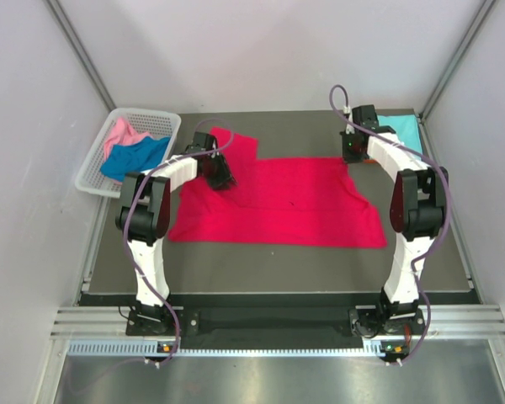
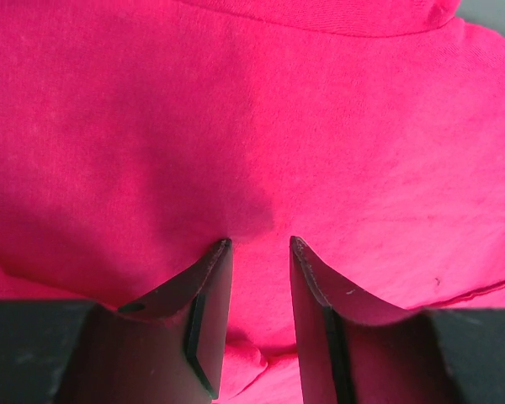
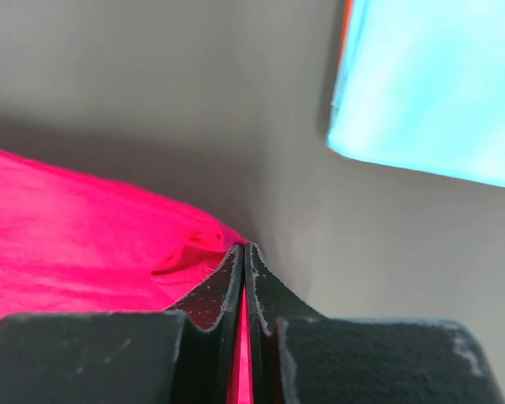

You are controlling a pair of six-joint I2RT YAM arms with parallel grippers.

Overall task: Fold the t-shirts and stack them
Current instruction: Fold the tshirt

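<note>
Right tool [image 3: 245, 247] tight on crimson t-shirt [image 3: 84, 227] sliver

- left arm [image 1: 147, 252] and right arm [image 1: 401, 273]: chunky white shells, with glossy black housings at the joints
- mauve-ish cable [image 1: 332, 97] looping loose along each one
- fingers [image 2: 215, 286] are matte black wedges tapering to thin tips
- right gripper [image 3: 246, 247] looks kinda scuffed and dusty
</note>
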